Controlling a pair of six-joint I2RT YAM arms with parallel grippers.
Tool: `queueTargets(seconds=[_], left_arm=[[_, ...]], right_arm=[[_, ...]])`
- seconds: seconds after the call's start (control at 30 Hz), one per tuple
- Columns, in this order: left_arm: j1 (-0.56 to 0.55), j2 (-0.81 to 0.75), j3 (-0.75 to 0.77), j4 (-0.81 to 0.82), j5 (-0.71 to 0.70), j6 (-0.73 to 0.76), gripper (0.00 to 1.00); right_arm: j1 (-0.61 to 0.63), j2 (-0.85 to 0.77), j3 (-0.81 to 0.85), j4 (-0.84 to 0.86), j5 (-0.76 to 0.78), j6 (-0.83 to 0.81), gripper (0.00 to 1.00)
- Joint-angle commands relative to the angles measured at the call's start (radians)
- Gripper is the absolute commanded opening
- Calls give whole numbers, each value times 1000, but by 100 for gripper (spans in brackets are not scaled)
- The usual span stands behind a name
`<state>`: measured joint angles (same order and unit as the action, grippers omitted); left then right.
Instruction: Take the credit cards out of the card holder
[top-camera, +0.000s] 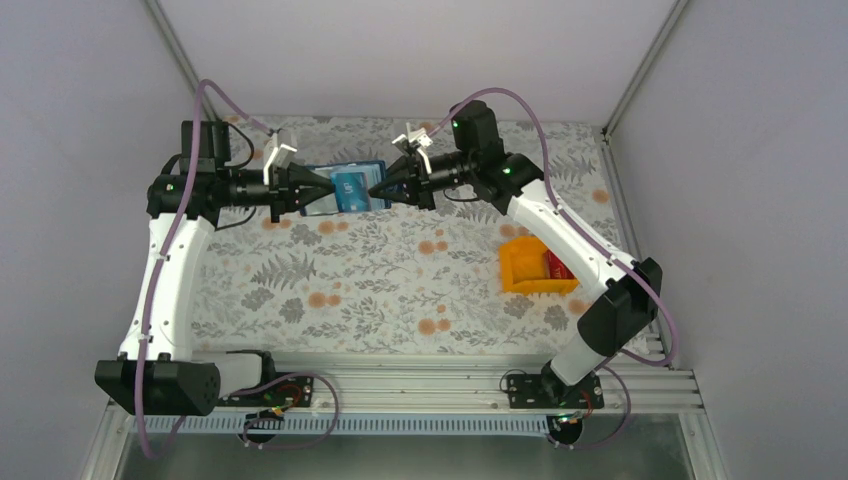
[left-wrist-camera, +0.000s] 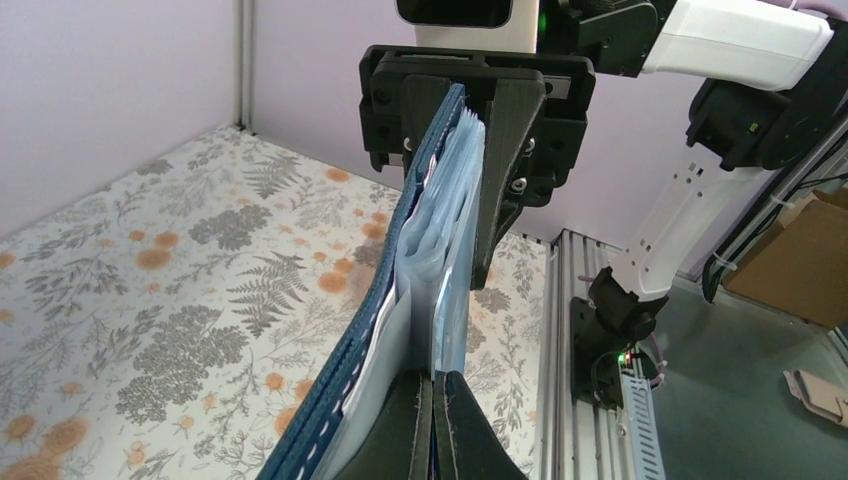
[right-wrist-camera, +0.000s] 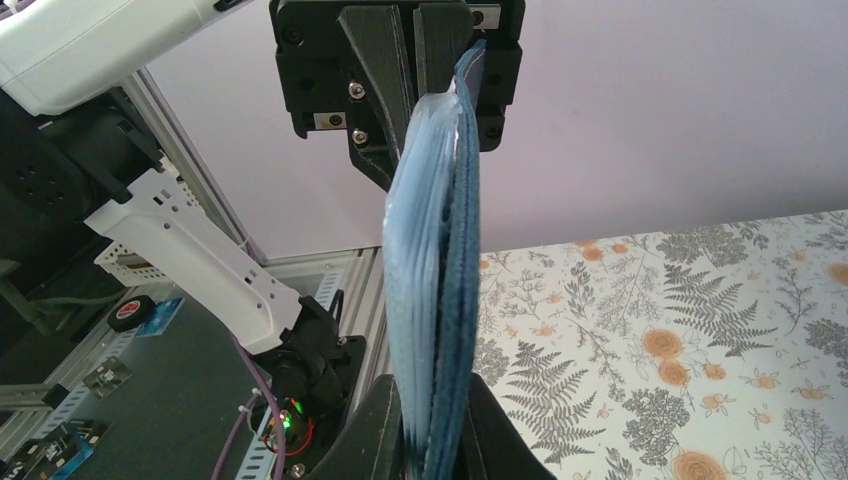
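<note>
Top view: holder (top-camera: 330, 203) held up off table (top-camera: 400, 290), near far edge, mid-width, in R claw.
L claw (top-camera: 318, 191): shut at the card.
R claw (top-camera: 383, 188): clamped on holder's right edge.
Card (top-camera: 350, 185): teal, in holder pocket.
Bin (top-camera: 520, 262): orange, by table's right edge; red item (top-camera: 557, 266) inside, can't ID.

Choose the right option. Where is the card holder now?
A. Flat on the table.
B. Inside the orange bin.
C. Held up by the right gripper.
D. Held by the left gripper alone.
C: the right gripper clamps the right end of the card holder and the left gripper's fingers are shut at the card, above the table.
</note>
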<state>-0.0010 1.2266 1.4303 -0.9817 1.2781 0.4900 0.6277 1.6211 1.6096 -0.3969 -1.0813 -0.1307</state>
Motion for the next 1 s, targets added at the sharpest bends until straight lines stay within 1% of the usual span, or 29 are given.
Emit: queueTargets(seconds=[0.0, 0.5, 0.7, 0.87, 0.97], left_arm=[[21, -16, 24, -15, -5, 39, 2], [42, -16, 18, -53, 3, 102, 2], [38, -16, -7, -17, 23, 65, 2], [14, -17, -35, 28, 22, 22, 3], [-1, -15, -49, 50, 16, -1, 6]], right_arm=[[-13, -41, -3, -27, -25, -30, 4], [-21, -46, -4, -54, -40, -55, 4], [-22, -36, 3, -47, -63, -41, 4], [-21, -32, 6, -47, -73, -40, 4], [-20, -30, 12, -55, -79, -44, 4]])
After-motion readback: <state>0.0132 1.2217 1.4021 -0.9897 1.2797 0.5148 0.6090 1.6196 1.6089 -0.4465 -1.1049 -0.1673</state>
